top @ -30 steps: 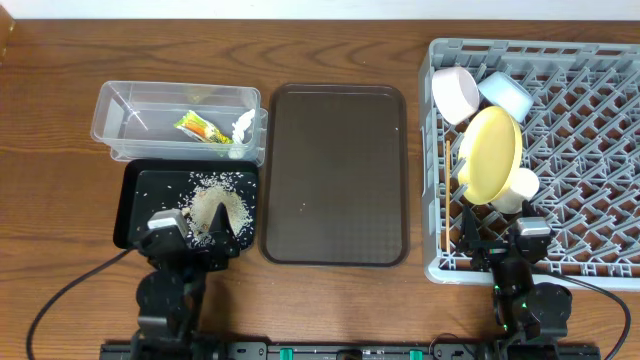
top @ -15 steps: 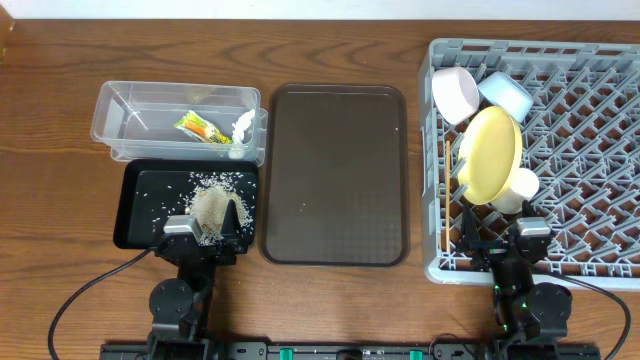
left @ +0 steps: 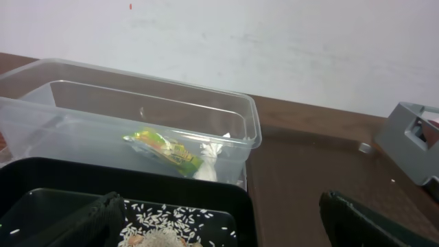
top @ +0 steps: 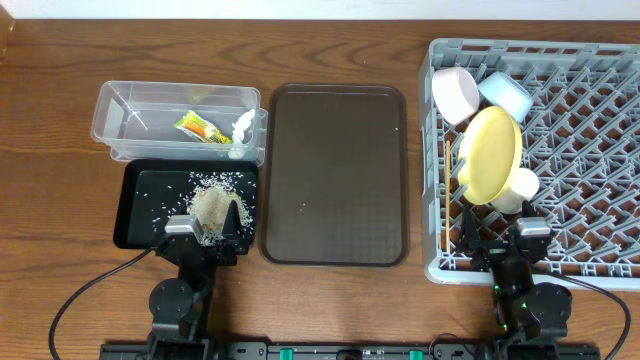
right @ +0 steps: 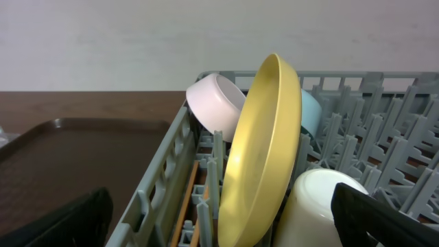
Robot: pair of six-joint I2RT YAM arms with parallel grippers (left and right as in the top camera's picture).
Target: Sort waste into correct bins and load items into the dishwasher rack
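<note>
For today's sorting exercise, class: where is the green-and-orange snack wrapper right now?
Overhead view, left side: the snack wrapper lies inside the clear tub, beside the white tissue, just behind the black tray.

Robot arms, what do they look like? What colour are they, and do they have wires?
Both are black and chunky. The left arm and the right arm each carry a small grey block, and thin black cables loop out from beside their grippers. The right arm shows tiny green lights. The fingers are black, flat and tapering.
</note>
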